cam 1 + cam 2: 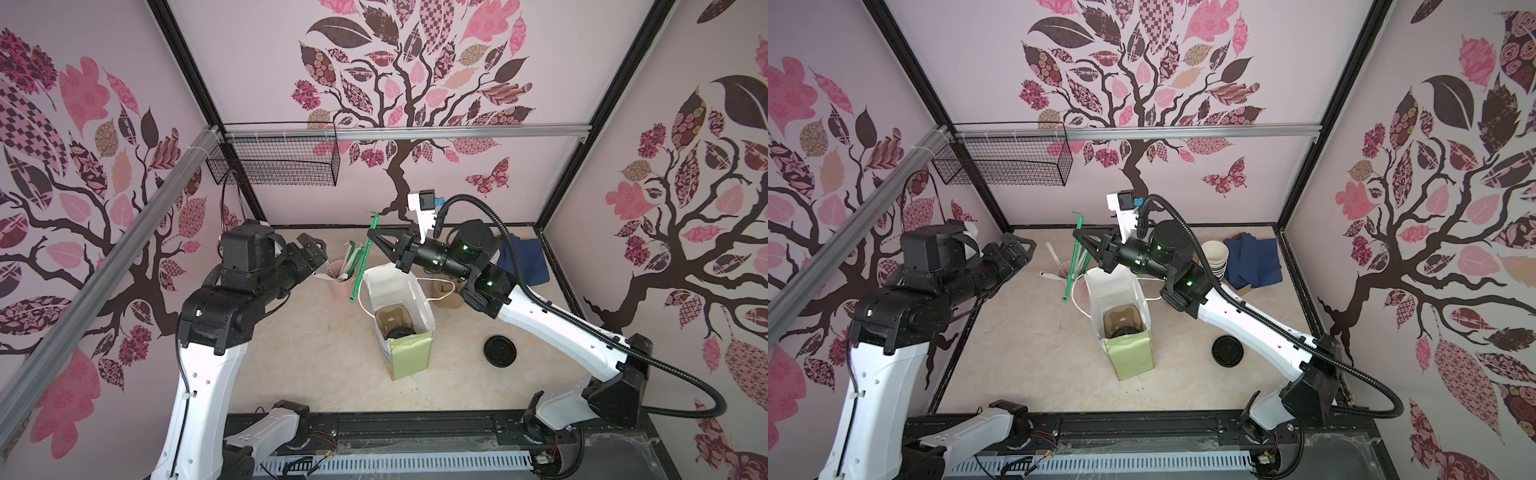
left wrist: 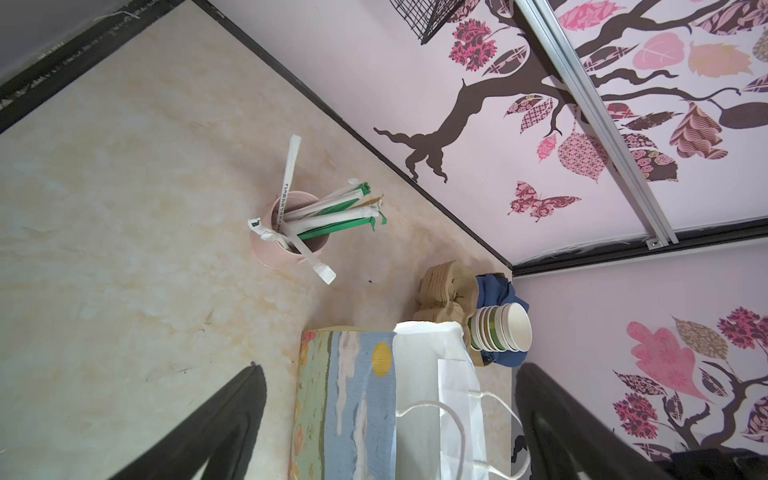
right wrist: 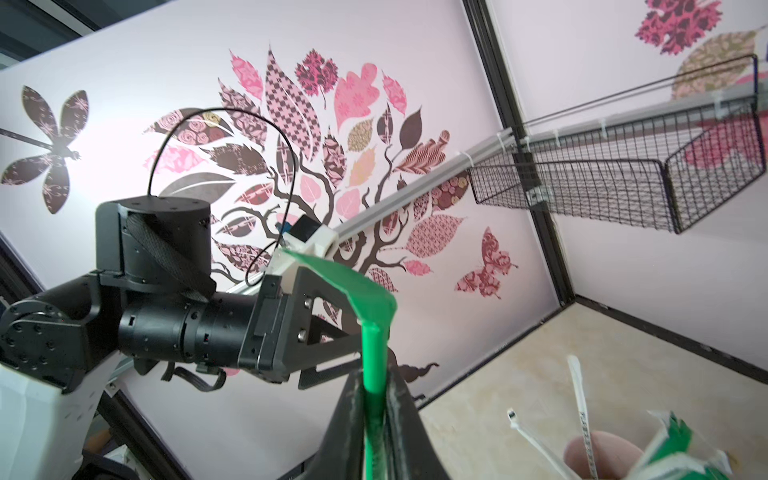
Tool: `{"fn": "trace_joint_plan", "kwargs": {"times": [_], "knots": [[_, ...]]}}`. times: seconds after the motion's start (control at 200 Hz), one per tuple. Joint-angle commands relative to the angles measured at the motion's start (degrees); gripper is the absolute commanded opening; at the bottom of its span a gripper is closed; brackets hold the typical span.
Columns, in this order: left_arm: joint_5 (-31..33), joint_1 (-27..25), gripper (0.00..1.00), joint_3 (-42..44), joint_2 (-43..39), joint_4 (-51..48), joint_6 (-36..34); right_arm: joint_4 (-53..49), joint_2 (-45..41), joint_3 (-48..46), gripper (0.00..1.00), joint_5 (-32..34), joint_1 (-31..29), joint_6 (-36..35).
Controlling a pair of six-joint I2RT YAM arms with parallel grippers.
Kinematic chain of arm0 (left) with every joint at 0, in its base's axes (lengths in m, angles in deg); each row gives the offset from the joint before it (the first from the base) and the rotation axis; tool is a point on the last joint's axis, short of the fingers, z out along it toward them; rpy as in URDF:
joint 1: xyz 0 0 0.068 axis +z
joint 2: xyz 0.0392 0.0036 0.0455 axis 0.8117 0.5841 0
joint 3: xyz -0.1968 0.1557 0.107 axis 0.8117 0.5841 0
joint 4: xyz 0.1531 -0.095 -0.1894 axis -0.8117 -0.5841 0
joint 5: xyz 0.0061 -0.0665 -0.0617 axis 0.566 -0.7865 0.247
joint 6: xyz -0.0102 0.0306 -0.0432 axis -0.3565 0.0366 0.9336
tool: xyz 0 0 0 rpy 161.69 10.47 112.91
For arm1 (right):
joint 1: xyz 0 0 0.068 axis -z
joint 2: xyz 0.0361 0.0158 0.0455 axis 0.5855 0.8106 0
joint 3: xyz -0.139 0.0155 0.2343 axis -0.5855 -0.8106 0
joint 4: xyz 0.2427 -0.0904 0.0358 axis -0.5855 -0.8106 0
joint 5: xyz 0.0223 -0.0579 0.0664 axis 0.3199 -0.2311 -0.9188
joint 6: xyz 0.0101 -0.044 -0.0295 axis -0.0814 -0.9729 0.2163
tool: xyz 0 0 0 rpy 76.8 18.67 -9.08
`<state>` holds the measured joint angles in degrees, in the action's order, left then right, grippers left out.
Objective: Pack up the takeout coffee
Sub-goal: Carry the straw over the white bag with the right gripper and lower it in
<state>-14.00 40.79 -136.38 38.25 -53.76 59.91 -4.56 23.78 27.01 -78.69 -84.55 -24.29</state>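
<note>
Nearest us, to the right, one loose black lid (image 1: 500, 351) lies flat on the table (image 1: 316, 365), well apart from the single paper bag (image 1: 409, 359), which stands upright at the middle with its mouth open. Down inside that bag sits the one takeout coffee (image 1: 400, 332). We see only its round black lid, facing straight up, so its long axis stands upright, resting on a brown insert at the bag's bottom. Beyond the bag's far rim, the right gripper (image 1: 371, 235) is pressed together on one green straw (image 1: 361, 266); the straw hangs nearly upright, its lower end left of the bag. The left gripper (image 1: 318, 251) hovers at the left with its fingers (image 2: 224, 415) spread wide, holding and touching nothing. Between the two, one pink cup (image 2: 286, 245) holds several wrapped straws; we cannot count them surely. Farther right stand one stack of lidless cups (image 1: 1214, 259) and one blue cloth (image 1: 523, 257). On the far wall hangs one wire basket (image 1: 274, 160).
</note>
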Motion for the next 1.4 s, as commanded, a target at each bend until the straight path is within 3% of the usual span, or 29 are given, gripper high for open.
{"fn": "trace_joint_plan", "kwargs": {"times": [0.0,0.14,0.33,0.525,0.62,0.68,1.065,1.191,1.311,1.396], "knots": [[2.2,0.1,0.97,1.2,-0.4,-0.9,0.4,6.9,2.4,2.7,0.12,-1.0,-0.5,-1.1],[3.0,0.1,0.97,1.0,-0.6,-1.2,0.3,5.4,2.0,2.8,0.09,0.9,-0.5,-1.9],[3.8,0.0,0.97,0.1,-0.6,-2.6,-0.8,-8.4,-4.9,6.4,0.08,6.7,-0.5,-0.9],[1.2,0.1,0.97,0.8,-0.5,-2.3,-3.2,-33.7,-14.3,6.1,0.05,16.0,-0.4,-0.8],[-2.4,0.1,0.97,1.5,0.1,-1.2,-4.6,-49.2,-15.4,7.0,0.03,23.2,-0.4,-0.7],[-5.0,0.1,0.97,2.0,0.6,-0.4,-5.0,-54.5,-14.3,7.6,0.03,23.6,-0.4,-0.5],[-16.6,0.1,0.96,3.4,2.7,0.8,-7.1,-53.7,0.3,9.9,0.04,16.9,-0.9,2.5],[-15.5,-1.0,0.94,3.4,3.0,-1.1,-6.8,-56.8,5.2,11.9,0.07,14.7,-2.4,1.2],[-6.8,-7.8,0.94,0.2,5.3,-6.0,-7.6,-57.9,8.0,13.2,0.08,12.9,-3.3,4.5],[-6.1,-8.4,0.94,-0.2,6.2,-7.2,-6.8,-57.5,8.9,13.2,0.08,12.6,-3.9,6.9]]}}
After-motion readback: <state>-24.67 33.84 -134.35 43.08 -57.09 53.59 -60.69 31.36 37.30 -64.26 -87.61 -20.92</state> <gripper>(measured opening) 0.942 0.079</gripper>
